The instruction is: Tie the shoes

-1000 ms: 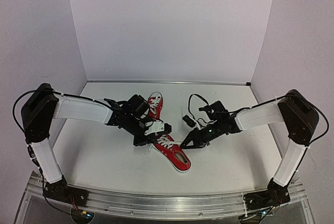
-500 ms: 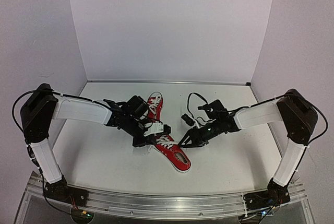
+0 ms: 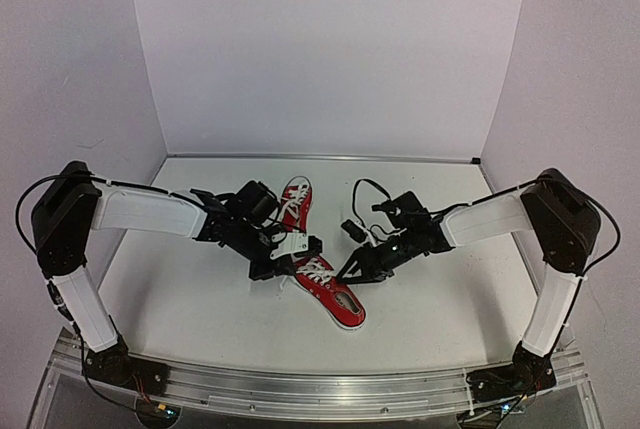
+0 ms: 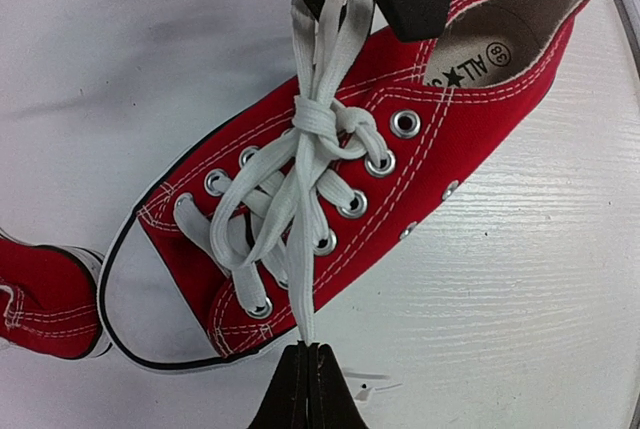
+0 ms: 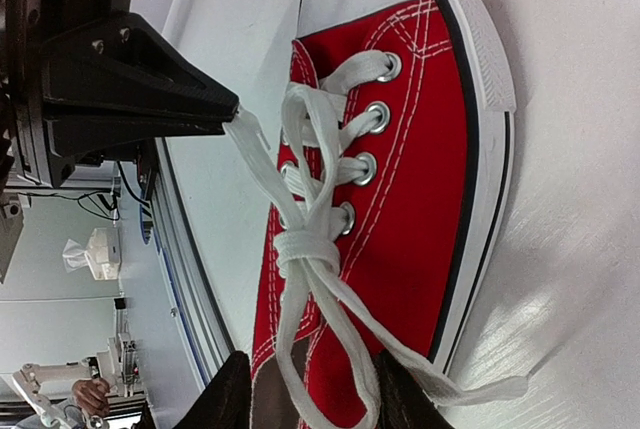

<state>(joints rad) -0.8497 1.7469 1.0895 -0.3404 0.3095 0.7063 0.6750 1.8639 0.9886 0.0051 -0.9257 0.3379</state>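
Saw both red sneakers only from above: near sneaker (image 3: pixel 335 299) at centre, far sneaker (image 3: pixel 297 199) just beyond it, slightly left. Found, in wrist views alone, white laces (image 4: pixel 320 129) knotted once, left gripper (image 4: pixel 306 381) clamped on one strand leftward, right gripper (image 5: pixel 315 394) open around the lace loop rightward.

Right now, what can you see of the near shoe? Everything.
The near shoe is a red canvas low-top with white rubber sole and toe cap, metal eyelets and white laces knotted by the top eyelets. It sits sole-down on the table, toe beside the other shoe. The left gripper pinches one strand; the right gripper has its jaws open around the lace loop.
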